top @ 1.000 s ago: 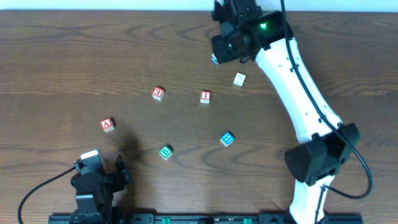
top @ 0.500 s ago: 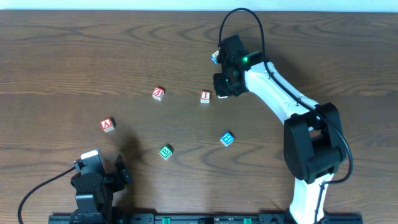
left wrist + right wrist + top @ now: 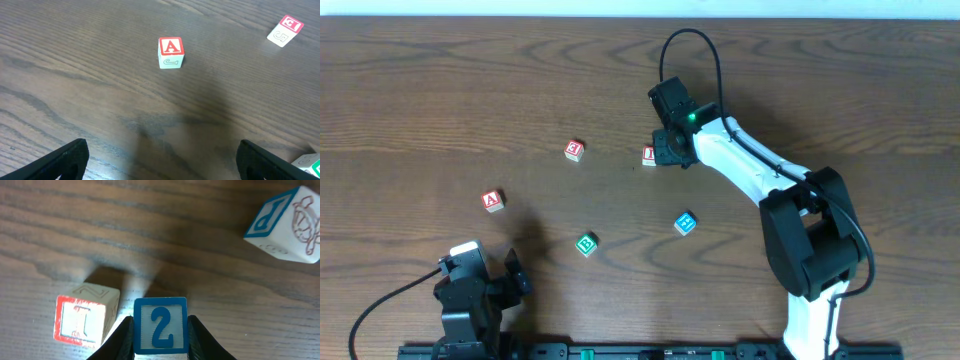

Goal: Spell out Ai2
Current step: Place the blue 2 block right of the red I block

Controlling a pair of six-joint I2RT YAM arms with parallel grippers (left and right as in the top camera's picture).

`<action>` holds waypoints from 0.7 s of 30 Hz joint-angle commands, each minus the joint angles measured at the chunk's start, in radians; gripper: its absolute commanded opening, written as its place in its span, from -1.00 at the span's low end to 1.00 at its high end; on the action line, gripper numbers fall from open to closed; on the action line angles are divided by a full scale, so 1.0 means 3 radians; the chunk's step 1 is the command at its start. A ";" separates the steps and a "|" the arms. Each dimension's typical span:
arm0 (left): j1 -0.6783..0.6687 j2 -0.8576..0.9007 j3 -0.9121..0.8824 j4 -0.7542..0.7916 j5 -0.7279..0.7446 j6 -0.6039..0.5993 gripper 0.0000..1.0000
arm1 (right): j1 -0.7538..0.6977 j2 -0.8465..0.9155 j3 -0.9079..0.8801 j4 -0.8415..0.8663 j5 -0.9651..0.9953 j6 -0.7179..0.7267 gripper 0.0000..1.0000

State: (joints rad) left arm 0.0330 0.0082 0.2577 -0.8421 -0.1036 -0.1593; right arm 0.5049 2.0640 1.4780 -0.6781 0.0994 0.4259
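Observation:
The A cube (image 3: 493, 200) sits at the left and shows ahead of my left gripper in its wrist view (image 3: 170, 52). The I cube (image 3: 648, 155) sits mid-table, half covered by my right gripper (image 3: 669, 150). In the right wrist view my right gripper (image 3: 160, 332) is shut on the blue 2 cube (image 3: 160, 325), face up, just right of the I cube (image 3: 84, 318) with a small gap. I cannot tell whether the 2 cube touches the table. My left gripper (image 3: 472, 285) (image 3: 165, 167) is open and empty at the front left.
A red E cube (image 3: 574, 150) (image 3: 286, 29) lies left of the I cube. A green B cube (image 3: 586, 243) and a blue H cube (image 3: 686, 223) lie nearer the front. A blue P cube (image 3: 286, 224) lies beyond the 2 cube.
My right gripper has swung from the table's far edge down and toward the front to the I cube's right side. The left arm and the other cubes have not moved.

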 commanded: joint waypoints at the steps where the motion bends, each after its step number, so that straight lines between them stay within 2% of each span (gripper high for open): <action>1: 0.0020 -0.0015 -0.0046 -0.0196 0.0014 0.0033 0.91 | 0.0018 -0.0020 -0.0024 0.0031 0.0106 0.0114 -0.97; 18: 0.0020 -0.0015 -0.0046 -0.0195 0.0014 0.0033 0.91 | 0.0112 0.0056 -0.0036 0.0018 0.0182 0.0249 -0.97; 20: 0.0019 -0.0015 -0.0046 -0.0196 0.0014 0.0033 0.91 | 0.0112 0.0056 -0.0036 0.0019 0.0179 0.0251 -0.93; 21: 0.0020 -0.0015 -0.0046 -0.0196 0.0014 0.0033 0.91 | 0.0111 0.0056 -0.0036 0.0014 0.0175 0.0251 -0.83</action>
State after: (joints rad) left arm 0.0330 0.0086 0.2577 -0.8421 -0.1036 -0.1593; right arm 0.5297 2.0682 1.4776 -0.6724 0.1322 0.4786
